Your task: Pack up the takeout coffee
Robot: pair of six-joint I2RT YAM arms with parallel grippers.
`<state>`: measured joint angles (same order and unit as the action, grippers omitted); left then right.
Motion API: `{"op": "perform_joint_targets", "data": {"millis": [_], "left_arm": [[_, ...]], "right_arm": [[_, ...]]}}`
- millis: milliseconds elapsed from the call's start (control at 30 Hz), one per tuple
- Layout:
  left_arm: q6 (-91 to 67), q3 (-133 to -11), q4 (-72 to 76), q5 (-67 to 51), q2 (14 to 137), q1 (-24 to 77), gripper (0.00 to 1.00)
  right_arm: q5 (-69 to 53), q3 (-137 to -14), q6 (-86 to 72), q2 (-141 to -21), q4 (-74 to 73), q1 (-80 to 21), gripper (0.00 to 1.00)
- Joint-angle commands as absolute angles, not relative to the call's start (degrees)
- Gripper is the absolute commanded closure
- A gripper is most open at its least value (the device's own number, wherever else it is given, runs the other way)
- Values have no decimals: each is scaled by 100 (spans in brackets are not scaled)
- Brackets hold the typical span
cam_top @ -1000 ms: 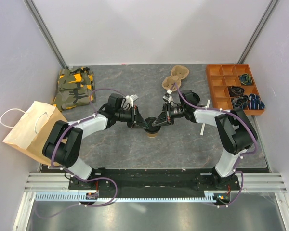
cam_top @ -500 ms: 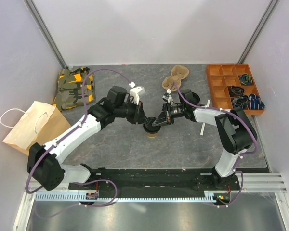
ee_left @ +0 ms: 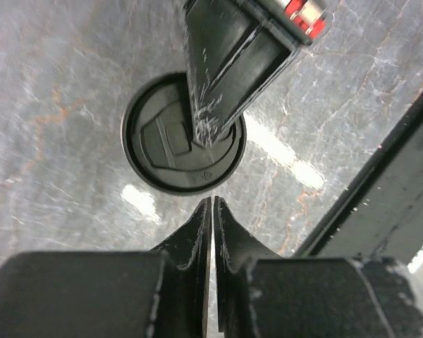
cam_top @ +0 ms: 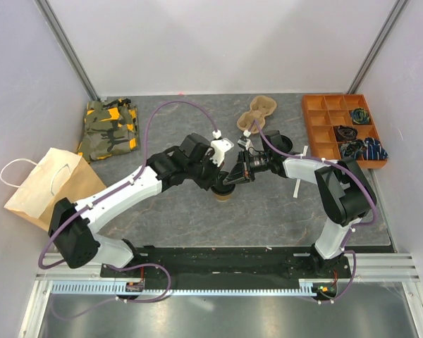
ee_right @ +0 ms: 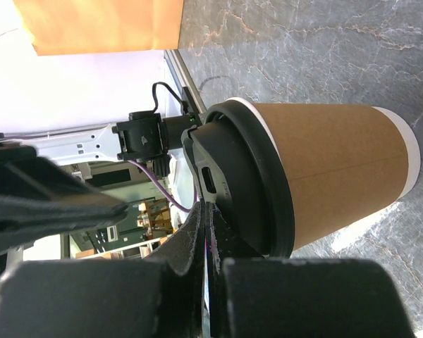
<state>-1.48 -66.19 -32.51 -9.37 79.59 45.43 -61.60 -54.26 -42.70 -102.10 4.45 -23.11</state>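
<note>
The takeout coffee [cam_top: 224, 194] stood upright on the grey table [cam_top: 282, 211], close to its middle, with the black lid [ee_left: 169, 151] seated on its rim. Both arms met over it, the left reaching in from 9 o'clock and the right from 3 o'clock in the overhead view. The left gripper [ee_left: 211, 203] was closed, its two fingers pressed flat together with nothing between them. Its tips pointed down at the lid's edge, at 6 o'clock of the lid in the left wrist view; whether they touched the rim could not be told. The right gripper [ee_right: 206, 211] was likewise closed to a thin seam and held nothing. Its tips lay on the top of the lid, near the raised sip panel. From the coffee, the moulded-pulp carrier [cam_top: 257, 116] lay at 1 o'clock, well apart. The orange compartment tray [cam_top: 317, 105] sat at 2 o'clock against the far right corner, with small dark items in its right-hand cells. The folded camouflage cloth [cam_top: 109, 130] was at 10 o'clock, and the brown paper bag [cam_top: 49, 186] with white handles stood at 9 o'clock by the table's left edge.
</note>
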Motion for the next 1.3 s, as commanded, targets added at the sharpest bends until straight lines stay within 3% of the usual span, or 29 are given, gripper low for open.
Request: {"op": "perform_joint_targets", "data": {"millis": [0, 567, 800, 1267], "left_arm": [[342, -7013, -3190, -536, 8007, 4702, 91], [316, -6197, -2672, -607, 8824, 4737, 96], [369, -6152, -2733, -677, 8587, 4729, 97], [-536, -6750, -2865, -2090, 8139, 4105, 89]], "right_arm": [[-5660, -5458, -3937, -10380, 132, -2338, 99], [-5669, -5432, -3911, -10555, 106, -2329, 100], [-5642, -5493, -3841, -10635, 44, -2320, 100], [-6143, -5941, -4095, -10099, 219, -2329, 98]]}}
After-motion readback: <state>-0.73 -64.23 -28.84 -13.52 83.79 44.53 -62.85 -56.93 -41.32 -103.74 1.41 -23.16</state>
